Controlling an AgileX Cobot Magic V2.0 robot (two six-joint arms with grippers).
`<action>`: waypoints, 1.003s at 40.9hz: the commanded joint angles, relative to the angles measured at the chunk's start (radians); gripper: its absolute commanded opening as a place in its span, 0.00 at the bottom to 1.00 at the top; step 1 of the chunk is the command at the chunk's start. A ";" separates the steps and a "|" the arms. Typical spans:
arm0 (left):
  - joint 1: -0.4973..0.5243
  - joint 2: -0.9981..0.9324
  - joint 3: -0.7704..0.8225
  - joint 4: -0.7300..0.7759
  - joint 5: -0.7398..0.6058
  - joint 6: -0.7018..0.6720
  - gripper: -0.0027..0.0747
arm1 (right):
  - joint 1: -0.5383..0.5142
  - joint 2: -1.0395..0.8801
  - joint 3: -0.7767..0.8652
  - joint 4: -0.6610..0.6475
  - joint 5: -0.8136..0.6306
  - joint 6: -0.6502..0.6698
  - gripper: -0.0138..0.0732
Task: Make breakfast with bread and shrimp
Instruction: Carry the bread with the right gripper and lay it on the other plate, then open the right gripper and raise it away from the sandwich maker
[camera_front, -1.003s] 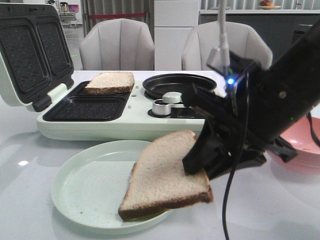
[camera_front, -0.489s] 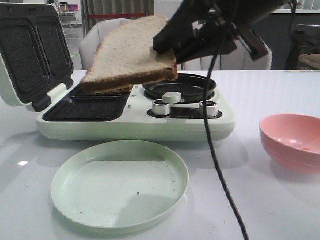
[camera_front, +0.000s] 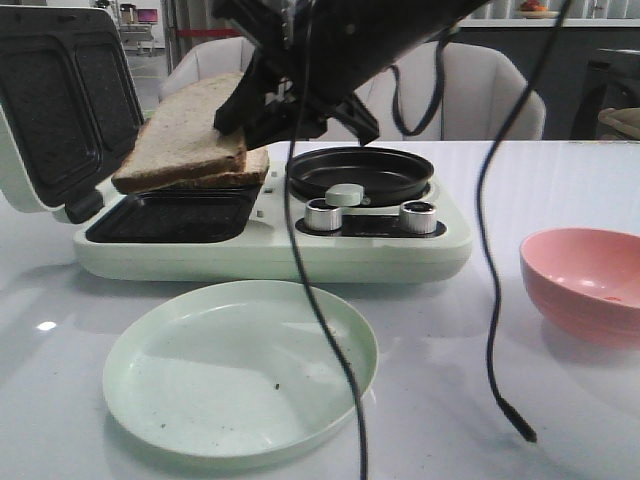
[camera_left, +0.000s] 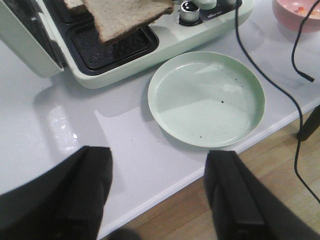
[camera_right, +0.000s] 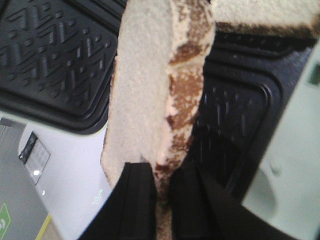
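The sandwich maker sits open on the white table, its lid tipped back on the side away from the round pan. The right gripper is clamped on one corner of a bread slice, holding it tilted in the air above the maker's two square wells; in the right wrist view the fingers pinch the crust edge of that slice with the ribbed black plates behind it. A second slice lies in the well farther from the camera, mostly hidden under the held one, while the near well holds nothing. The round pan on the maker's other half shows only its dark inside. In front of the maker lies a pale green plate carrying nothing but a few dark crumbs. Beside the maker, past its knobs, stands a pink bowl; the left wrist view shows small orange-white shrimp pieces inside it. The left gripper hangs over the table edge, on the plate's side of the maker, its fingers spread wide and holding nothing.
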 joint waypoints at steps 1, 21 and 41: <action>-0.009 0.005 -0.028 0.003 -0.062 -0.001 0.62 | 0.016 0.012 -0.107 0.048 -0.025 -0.015 0.17; -0.009 0.005 -0.028 0.003 -0.062 -0.001 0.62 | 0.021 0.078 -0.166 0.042 -0.021 -0.015 0.76; -0.009 0.005 -0.028 0.003 -0.062 -0.001 0.62 | 0.026 -0.205 -0.164 -0.624 0.183 0.324 0.76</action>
